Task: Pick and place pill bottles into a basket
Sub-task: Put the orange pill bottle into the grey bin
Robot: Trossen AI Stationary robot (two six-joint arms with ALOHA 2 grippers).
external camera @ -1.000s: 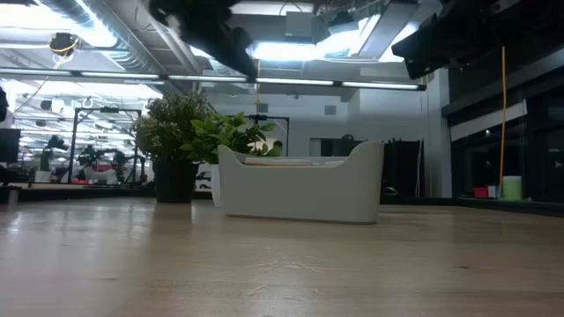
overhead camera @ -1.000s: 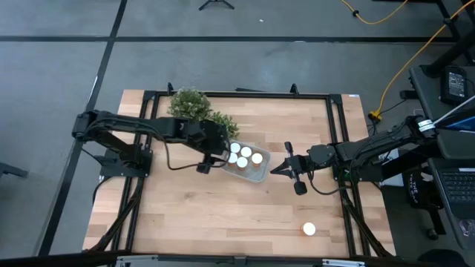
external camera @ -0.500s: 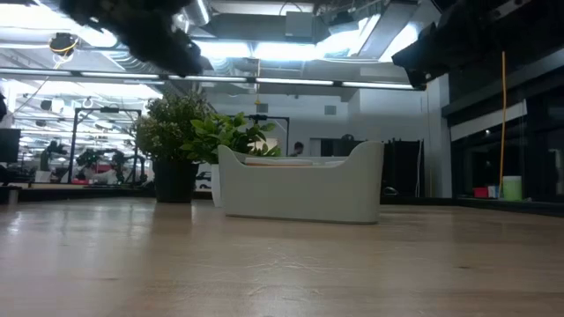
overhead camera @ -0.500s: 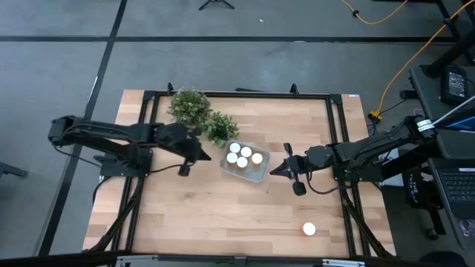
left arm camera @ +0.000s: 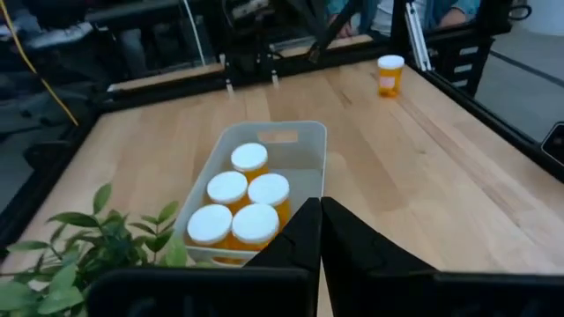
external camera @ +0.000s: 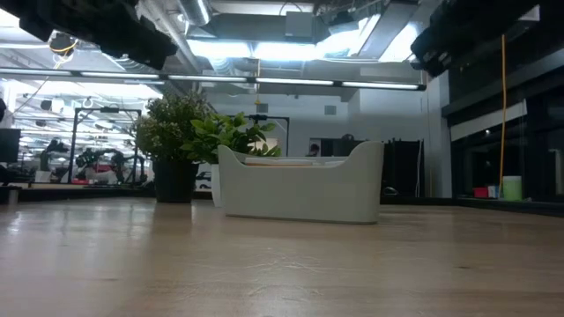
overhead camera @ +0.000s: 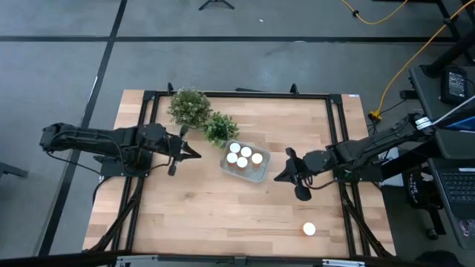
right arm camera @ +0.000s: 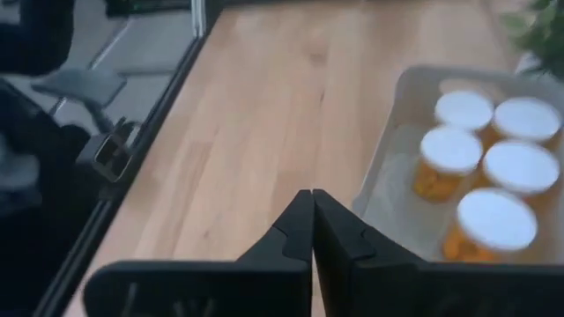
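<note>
- Desk [overhead camera: 223, 215]: pale wood planks inside a black frame.
- Two potted plants [overhead camera: 189, 105], at 11 o'clock from the basket.
- Basket [overhead camera: 261, 169]: near desk centre, holding five white-capped pill bottles [overhead camera: 242, 156] upright.
- Left hand [overhead camera: 194, 154]: at 9 o'clock of the basket, well apart, fingers pressed together, empty.
- Right hand [overhead camera: 277, 179]: at 4 o'clock of the basket, near it, fingers pressed together, empty.
- Lone pill bottle [overhead camera: 309, 230]: upright near the desk's 5 o'clock edge.
</note>
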